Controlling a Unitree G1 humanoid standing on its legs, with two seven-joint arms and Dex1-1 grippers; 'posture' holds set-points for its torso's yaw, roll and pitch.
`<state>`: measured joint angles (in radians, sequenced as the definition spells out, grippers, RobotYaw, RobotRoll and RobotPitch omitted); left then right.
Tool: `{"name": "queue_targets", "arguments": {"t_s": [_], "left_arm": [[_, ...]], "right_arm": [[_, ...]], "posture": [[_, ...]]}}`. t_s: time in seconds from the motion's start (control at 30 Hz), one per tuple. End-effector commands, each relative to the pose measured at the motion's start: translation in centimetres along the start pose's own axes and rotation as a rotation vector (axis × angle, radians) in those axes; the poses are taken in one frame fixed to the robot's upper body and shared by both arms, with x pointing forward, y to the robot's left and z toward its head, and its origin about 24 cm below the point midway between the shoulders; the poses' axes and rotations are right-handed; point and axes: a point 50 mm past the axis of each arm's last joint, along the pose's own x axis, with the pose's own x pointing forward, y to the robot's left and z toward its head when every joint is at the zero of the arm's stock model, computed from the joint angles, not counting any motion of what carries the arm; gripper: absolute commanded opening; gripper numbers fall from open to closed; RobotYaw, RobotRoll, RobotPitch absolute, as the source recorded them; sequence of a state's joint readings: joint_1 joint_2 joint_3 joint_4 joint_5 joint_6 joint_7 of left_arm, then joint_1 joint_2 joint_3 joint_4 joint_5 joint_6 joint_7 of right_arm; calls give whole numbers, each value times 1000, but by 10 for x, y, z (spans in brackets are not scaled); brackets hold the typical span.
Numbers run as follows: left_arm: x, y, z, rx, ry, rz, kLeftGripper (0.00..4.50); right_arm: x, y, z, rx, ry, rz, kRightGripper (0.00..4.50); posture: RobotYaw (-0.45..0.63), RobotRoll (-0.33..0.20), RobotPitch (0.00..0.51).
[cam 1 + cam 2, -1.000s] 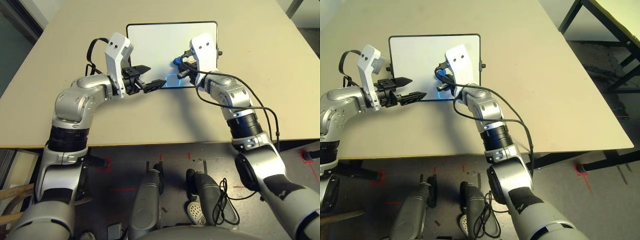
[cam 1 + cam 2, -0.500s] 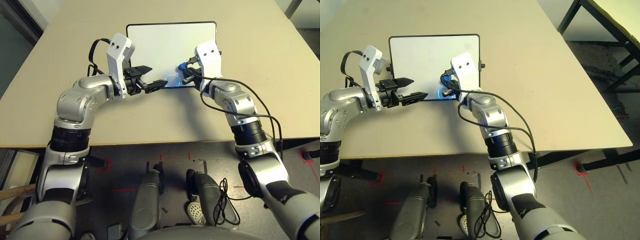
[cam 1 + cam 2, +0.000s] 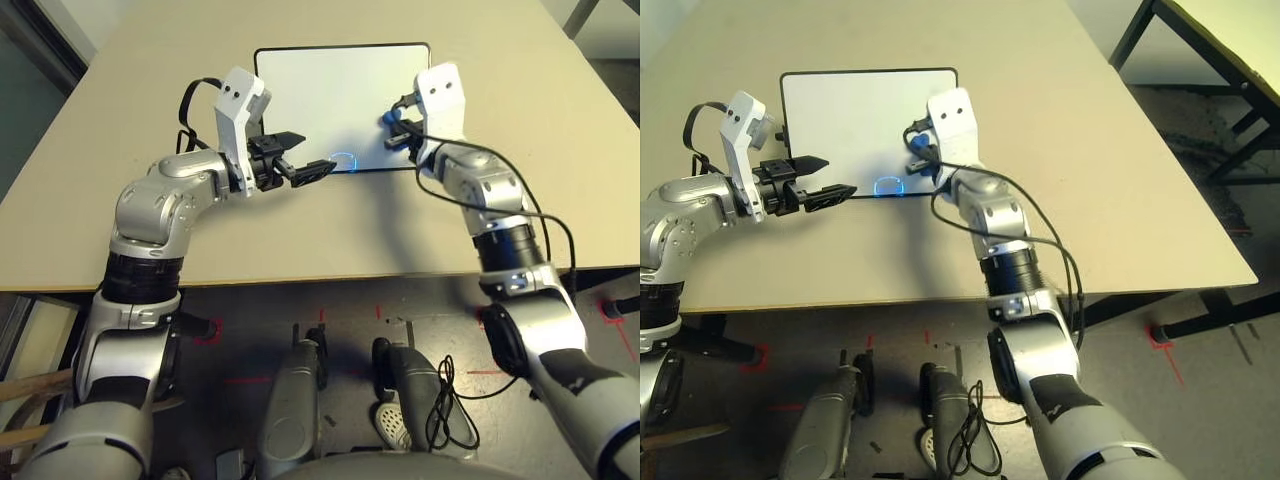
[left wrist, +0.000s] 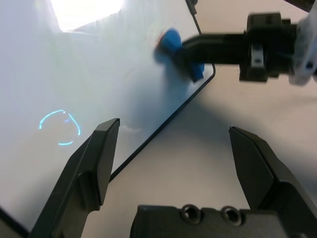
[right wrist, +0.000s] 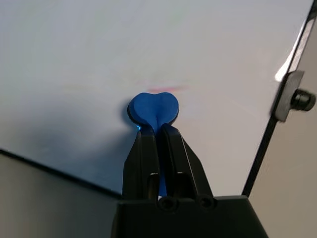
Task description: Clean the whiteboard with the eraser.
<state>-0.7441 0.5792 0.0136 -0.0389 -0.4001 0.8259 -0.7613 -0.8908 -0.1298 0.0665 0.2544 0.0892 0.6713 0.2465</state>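
Note:
The whiteboard (image 3: 330,90) lies flat at the far middle of the table. A small blue ring mark (image 3: 343,160) is drawn near its near edge. My right gripper (image 5: 156,133) is shut on the blue eraser (image 5: 152,108), whose rounded end presses on the board close to the right edge and its black knob (image 5: 301,99). A faint reddish smear (image 5: 167,89) lies just beyond the eraser. My left gripper (image 3: 318,151) hovers open at the board's near edge beside the ring mark (image 4: 60,128), with nothing between its fingers.
The beige table (image 3: 300,240) stretches wide around the board. A second table (image 3: 1230,40) with black legs stands off to the right. Black cables (image 3: 530,210) hang along my right forearm.
My right gripper has carried the eraser to the right across the board, away from the blue ring mark toward the right edge. The left arm has stayed in place.

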Motion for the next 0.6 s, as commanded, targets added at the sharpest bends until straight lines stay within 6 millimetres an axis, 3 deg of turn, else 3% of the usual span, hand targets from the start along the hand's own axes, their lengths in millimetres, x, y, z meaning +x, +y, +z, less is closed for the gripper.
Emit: {"name": "queue_targets", "arguments": {"t_s": [0.03,0.2,0.3,0.43,0.6], "left_arm": [[1,-2,-6,-7,18,-12,4500],[1,-2,-7,-11,19,-13,4500],[1,-2,-8,-13,19,-14,4500],[1,-3,-8,-15,19,-15,4500],[1,-2,-9,-18,20,-14,4500]], "right_arm": [[2,6,-5,-1,46,29,1],[6,-13,20,-10,-26,-43,1],[8,-20,26,-8,-43,-70,1],[9,-17,20,-5,-26,-52,1],[2,12,-3,-13,46,60,1]], "posture": [[61,0,289],[60,0,292],[60,0,294],[60,0,296],[59,0,298]]}}
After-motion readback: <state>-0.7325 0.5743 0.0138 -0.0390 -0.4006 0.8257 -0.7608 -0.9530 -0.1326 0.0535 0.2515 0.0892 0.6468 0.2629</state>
